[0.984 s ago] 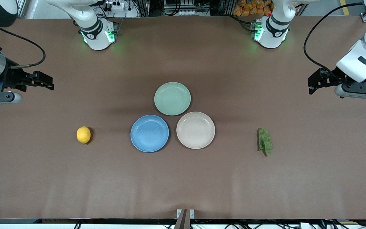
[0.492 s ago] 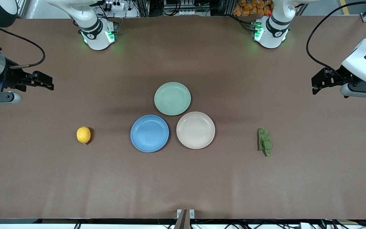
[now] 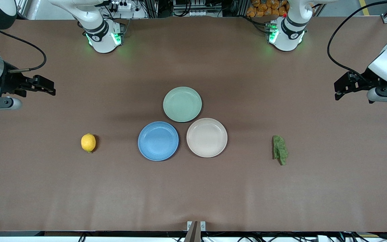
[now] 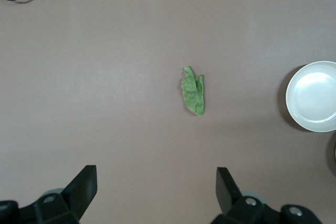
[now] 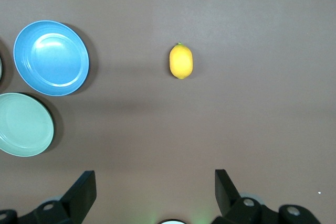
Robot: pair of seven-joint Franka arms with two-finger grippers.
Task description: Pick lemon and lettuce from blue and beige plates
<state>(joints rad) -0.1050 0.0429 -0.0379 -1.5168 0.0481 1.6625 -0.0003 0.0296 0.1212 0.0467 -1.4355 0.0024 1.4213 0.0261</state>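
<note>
Left tool (image 3: pixel 338 90) has drifted a bit further out over its end of the bench, jaws wide and empty; right tool (image 3: pixel 47 88) likewise, barely moved. Lemon (image 3: pixel 88 142) and lettuce (image 3: pixel 280 149) sit on the bench beside the empty blue plate (image 3: pixel 158 140) and beige plate (image 3: pixel 207 137), so it's probably done.

no legible txt, no labels, no nos. anywhere

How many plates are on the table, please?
3, none hidden. The green plate lies farthest from the front camera. The blue plate lies toward the right arm's end, and the beige plate beside it toward the left arm's end.
</note>
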